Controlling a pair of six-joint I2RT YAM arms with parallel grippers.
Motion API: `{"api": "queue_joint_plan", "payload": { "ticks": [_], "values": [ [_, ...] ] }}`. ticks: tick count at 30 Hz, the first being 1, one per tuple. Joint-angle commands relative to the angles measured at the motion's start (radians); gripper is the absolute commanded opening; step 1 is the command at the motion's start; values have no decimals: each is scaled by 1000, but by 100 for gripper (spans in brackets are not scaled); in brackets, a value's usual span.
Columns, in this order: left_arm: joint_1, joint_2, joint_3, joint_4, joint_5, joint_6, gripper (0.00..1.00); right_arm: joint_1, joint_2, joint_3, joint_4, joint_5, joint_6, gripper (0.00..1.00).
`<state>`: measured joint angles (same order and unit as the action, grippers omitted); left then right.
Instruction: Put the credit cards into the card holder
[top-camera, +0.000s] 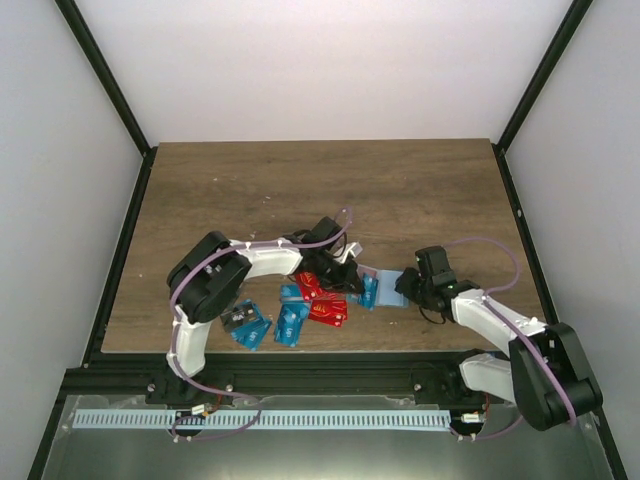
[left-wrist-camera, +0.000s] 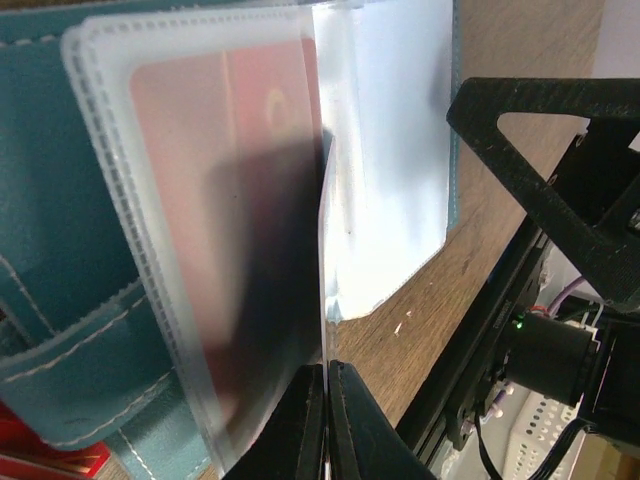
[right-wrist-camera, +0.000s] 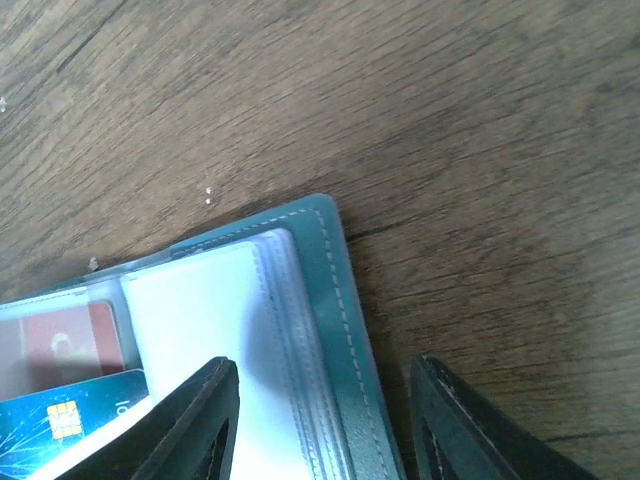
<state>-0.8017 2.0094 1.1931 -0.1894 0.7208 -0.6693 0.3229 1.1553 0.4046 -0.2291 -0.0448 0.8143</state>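
Your free room is the far half of the table (top-camera: 300, 180). Nearer, credit cards (top-camera: 325, 305) and the left arm (top-camera: 270, 258) crowd the card holder (top-camera: 385, 293).

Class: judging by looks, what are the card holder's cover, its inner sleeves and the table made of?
Card holder cover: teal leather or imitation, matte; grain and pale stitching. Sleeves: frosted flexible plastic; a card shows through. Table: wood or wood-look laminate; grain lines.

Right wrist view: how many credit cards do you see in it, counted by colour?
Red card, inside a clear sleeve of the card holder: 1
Blue card, with a gold chip: 1
Total: 2
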Motion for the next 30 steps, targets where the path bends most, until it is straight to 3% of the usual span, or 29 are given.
{"api": "queue_joint_plan", "payload": {
  "ticks": [1, 30],
  "values": [
    [11, 38, 36, -32, 12, 17, 4, -9, 21, -24, 23, -41, -25, 49],
    [20, 125, 157, -111, -5, 43, 4, -9, 46, -42, 68, -123, -41, 44]
  ]
}}
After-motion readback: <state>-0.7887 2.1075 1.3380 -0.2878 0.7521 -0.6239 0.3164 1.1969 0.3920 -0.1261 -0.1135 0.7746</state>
